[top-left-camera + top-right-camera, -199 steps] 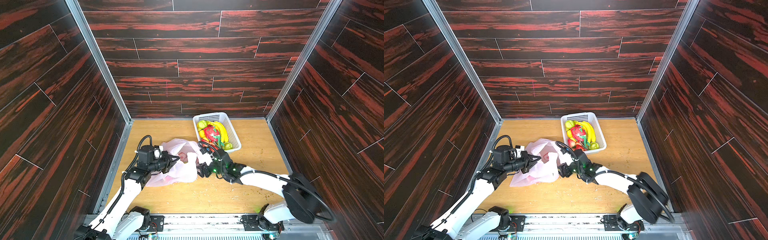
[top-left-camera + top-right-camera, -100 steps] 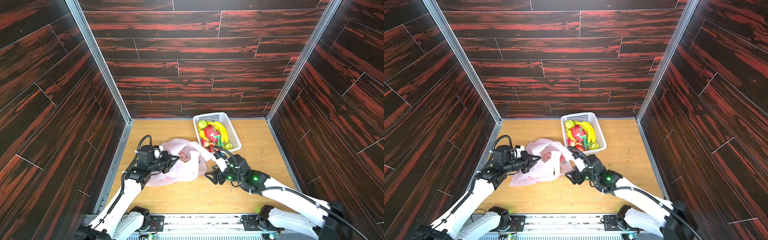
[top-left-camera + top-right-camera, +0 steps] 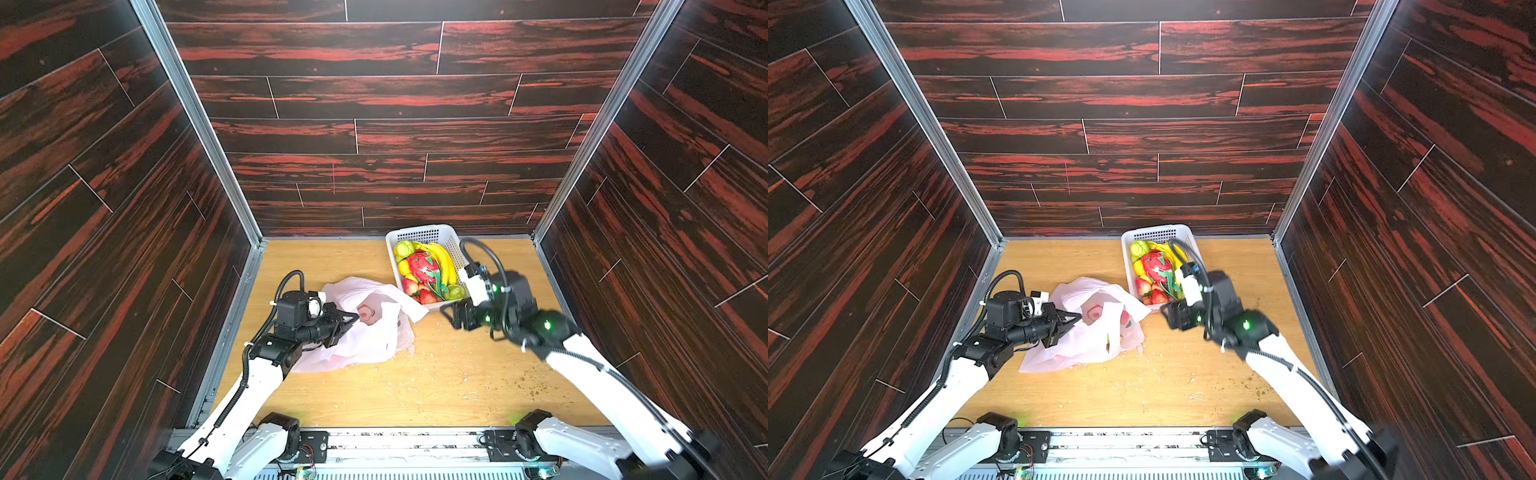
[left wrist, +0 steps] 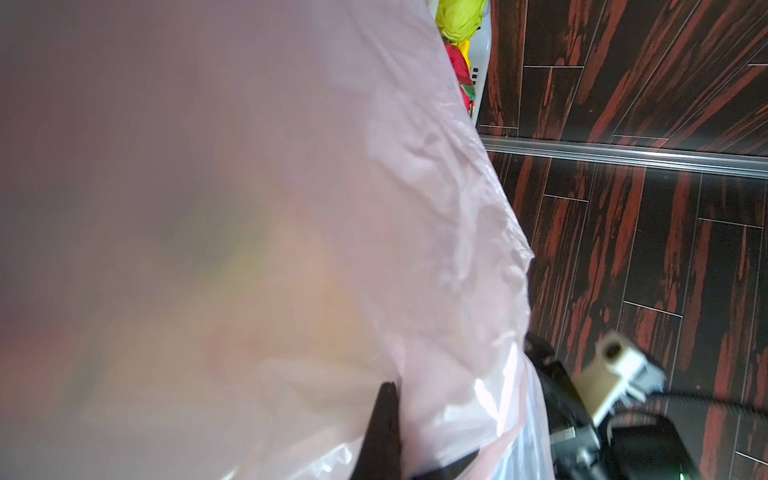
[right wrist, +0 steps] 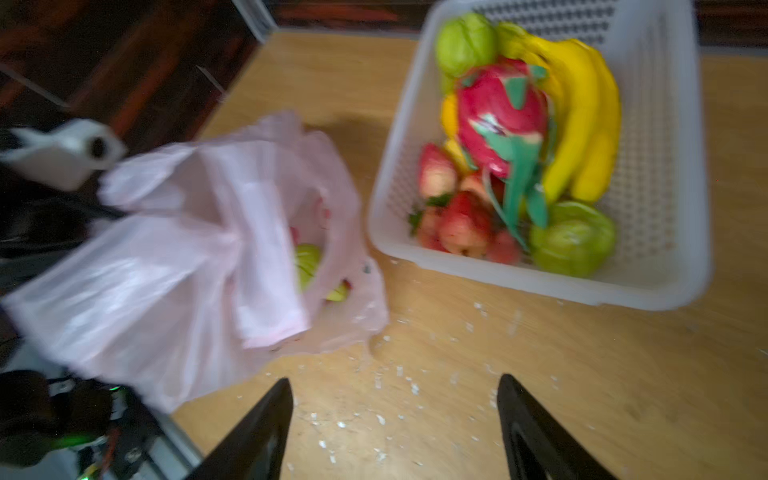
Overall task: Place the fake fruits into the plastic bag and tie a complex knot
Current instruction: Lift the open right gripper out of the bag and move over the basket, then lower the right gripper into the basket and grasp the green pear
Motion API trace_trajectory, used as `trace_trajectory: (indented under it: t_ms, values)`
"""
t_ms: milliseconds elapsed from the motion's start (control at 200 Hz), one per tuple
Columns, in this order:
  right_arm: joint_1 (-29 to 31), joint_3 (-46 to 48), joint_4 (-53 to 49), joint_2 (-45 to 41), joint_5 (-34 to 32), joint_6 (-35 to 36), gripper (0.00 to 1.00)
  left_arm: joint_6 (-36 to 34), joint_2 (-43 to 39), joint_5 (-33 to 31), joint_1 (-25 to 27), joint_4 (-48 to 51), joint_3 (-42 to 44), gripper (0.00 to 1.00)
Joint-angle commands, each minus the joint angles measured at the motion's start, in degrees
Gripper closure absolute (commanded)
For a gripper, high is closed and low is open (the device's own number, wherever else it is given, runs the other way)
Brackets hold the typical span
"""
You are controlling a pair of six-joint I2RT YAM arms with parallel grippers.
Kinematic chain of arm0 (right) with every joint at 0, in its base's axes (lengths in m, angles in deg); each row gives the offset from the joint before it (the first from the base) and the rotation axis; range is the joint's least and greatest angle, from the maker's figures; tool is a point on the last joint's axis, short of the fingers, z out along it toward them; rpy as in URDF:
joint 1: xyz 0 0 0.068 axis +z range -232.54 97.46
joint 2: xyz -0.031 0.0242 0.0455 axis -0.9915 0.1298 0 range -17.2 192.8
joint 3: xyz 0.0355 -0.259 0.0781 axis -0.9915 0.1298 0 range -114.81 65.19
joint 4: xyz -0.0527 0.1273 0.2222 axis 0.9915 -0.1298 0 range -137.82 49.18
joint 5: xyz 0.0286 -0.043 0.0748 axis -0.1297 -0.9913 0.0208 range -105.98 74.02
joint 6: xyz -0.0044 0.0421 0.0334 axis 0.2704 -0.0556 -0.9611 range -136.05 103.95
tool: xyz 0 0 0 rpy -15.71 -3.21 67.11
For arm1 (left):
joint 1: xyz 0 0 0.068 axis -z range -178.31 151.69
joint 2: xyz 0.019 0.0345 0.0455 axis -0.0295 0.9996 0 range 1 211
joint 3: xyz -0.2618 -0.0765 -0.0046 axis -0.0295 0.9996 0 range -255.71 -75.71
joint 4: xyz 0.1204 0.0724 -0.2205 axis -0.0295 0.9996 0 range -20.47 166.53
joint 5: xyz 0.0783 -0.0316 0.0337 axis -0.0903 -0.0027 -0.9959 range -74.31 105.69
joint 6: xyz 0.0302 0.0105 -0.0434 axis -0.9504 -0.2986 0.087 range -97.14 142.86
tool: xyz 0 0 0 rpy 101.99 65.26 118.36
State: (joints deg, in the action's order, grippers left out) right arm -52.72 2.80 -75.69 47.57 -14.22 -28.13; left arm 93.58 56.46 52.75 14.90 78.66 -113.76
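Observation:
The pale-pink plastic bag (image 3: 365, 340) (image 3: 1084, 345) lies on the table with its mouth open toward the basket. My left gripper (image 3: 353, 320) (image 3: 1077, 320) is shut on the bag's rim, and one dark finger (image 4: 384, 415) presses the film (image 4: 332, 166). A green fruit (image 5: 307, 262) shows inside the bag (image 5: 166, 270). The dragon fruit (image 3: 422, 266) (image 5: 498, 120), bananas (image 5: 582, 124), strawberries (image 5: 457, 224) and a green lumpy fruit (image 5: 573, 241) fill the basket. My right gripper (image 3: 451, 316) (image 3: 1169, 318) (image 5: 395, 382) hangs open and empty over bare table, before the basket. No knot shows.
The white perforated basket (image 3: 432, 232) (image 3: 1158, 230) (image 5: 656, 208) stands at the back right, close to the bag's mouth. Dark wood walls close in three sides. Small crumbs are scattered over the wooden tabletop (image 3: 436, 386).
My right gripper has drawn back from the bag's mouth, moved right toward the basket's front and opened wider. The left gripper and the bag have stayed put.

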Motion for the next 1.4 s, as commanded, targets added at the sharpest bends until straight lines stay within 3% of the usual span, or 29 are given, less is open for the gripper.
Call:
trace_trajectory:
  t_ms: [0,195,586,942,1303,1398]
  values:
    - [-3.4,-4.5,-8.5,5.9,-0.6,3.7,0.22,0.3,0.0,0.0,-0.2,-0.8,-0.3,1.00]
    - [-8.9,-13.1,-11.7,19.3,-3.5,6.6,0.23,0.5,0.0,0.6,-0.2,-1.5,-0.2,1.00]
    - [-10.3,-28.5,-15.4,43.0,-7.1,6.5,0.28,1.0,-0.2,0.8,-0.2,-2.1,0.2,1.00]
    - [-11.1,-30.1,-16.1,48.2,-8.6,7.0,0.32,0.9,-0.1,0.9,-0.3,-2.2,0.2,1.00]
    - [-11.4,-33.6,-16.4,51.9,-10.9,8.2,0.48,0.9,-0.2,0.9,-0.2,-2.2,0.4,1.00]
    - [-11.5,-33.7,-16.5,51.9,-11.0,8.2,0.57,0.9,-0.2,0.8,-0.3,-2.2,0.5,1.00]
